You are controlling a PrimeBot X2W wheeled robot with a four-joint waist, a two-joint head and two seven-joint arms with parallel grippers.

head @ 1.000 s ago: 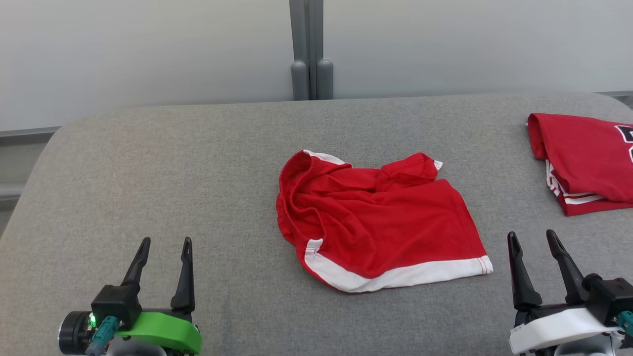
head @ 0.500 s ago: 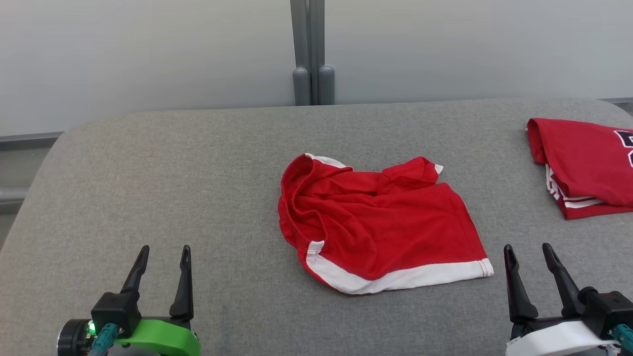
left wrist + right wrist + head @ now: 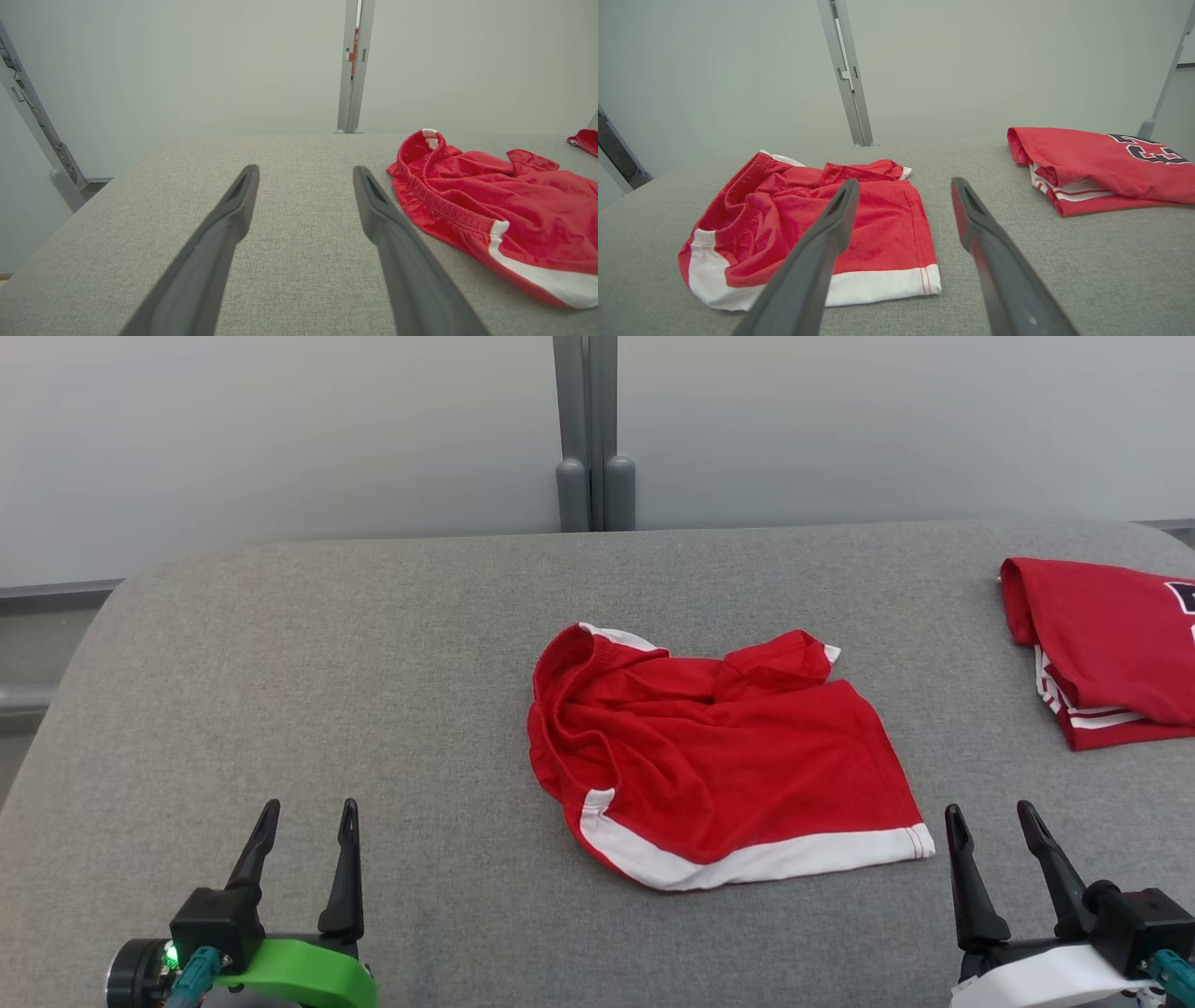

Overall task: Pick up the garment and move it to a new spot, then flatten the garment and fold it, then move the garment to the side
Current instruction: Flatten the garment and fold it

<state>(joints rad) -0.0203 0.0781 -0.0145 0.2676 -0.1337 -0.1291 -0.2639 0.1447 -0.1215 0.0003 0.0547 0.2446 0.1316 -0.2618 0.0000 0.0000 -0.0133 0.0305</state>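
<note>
Head view shows the crumpled red garment (image 3: 719, 756) with white trim lying near the middle of the grey padded table (image 3: 373, 663). At the table's near edge, the left gripper (image 3: 310, 807) and the right gripper (image 3: 989, 810) both hover with fingers spread wide, holding nothing. A folded red shirt (image 3: 1111, 635) sits at the table's far right.

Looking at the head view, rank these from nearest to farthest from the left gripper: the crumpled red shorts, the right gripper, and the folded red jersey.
1. Crumpled red shorts with white trim, table centre.
2. Right gripper, near right side.
3. Folded red jersey, far right, farther back.
</note>
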